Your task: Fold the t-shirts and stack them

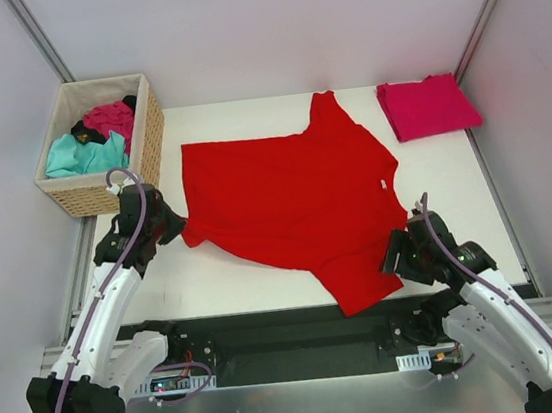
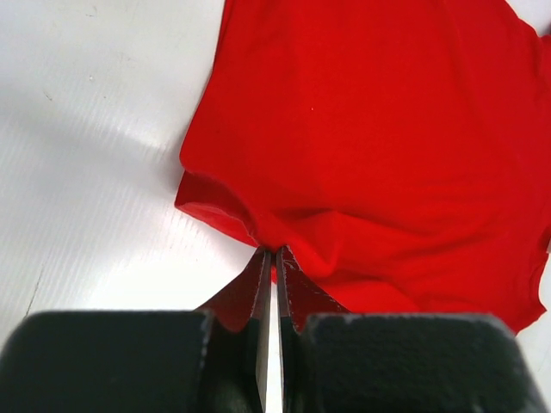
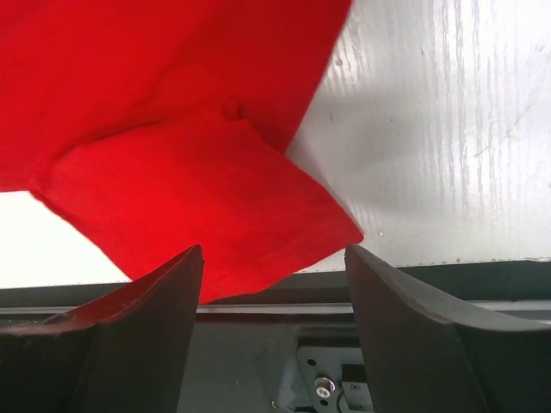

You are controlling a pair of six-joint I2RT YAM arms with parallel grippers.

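Left wrist view: the left end effector (image 2: 272, 251) has its fingers pressed together on a pinch of hem at one corner of the red t-shirt (image 2: 387, 155), and the cloth creases toward the tips. Right wrist view: the right end effector (image 3: 274, 254) is spread wide, with another corner of the same shirt lying between its fingers and gripped by neither.

Top external view: the red t-shirt lies spread but skewed across the middle of the surface (image 1: 244, 276), and its near-right part reaches over the front edge. A folded bright pink t-shirt (image 1: 428, 105) sits at the far right corner. The teal t-shirt (image 1: 73, 156), magenta t-shirt (image 1: 109, 116) and black t-shirt (image 1: 86, 135) are heaped in the basket (image 1: 150, 141) at far left.

The step in hand appears to be squaring the shirt before folding. It is best done by closing the right fingers well onto the corner. Both arms then draw apart evenly, low over the surface, so the cloth flattens without dragging.

How many layers the left pinch holds cannot be told. The shirts in the basket are partly buried.
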